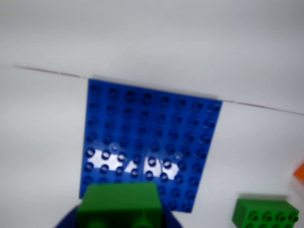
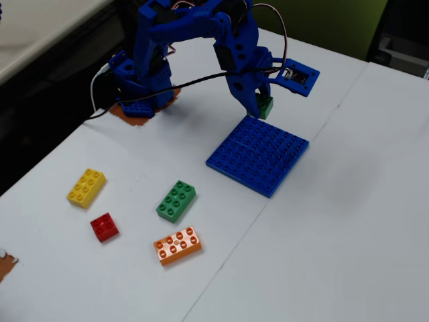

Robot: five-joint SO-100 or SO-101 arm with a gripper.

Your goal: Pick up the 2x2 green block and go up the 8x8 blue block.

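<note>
Green 2x2 block point(image 1: 119, 204), nearest the wrist camera, sits clamped between your fingers point(image 2: 260, 109), held off the bench point(image 2: 348, 221) at the near edge of the 8x8 blue block point(image 2: 259, 154). Beyond it the plate's studs lie bare. Note the risk: the brick hangs over the rim, not the middle; release here and it may tip off, or catch the plate's edge and shove it.

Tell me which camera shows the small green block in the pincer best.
The wrist view: the small green block fills the lower foreground, ahead of the blue plate. In the fixed view it is only a green sliver mostly hidden by the pincer.
</note>
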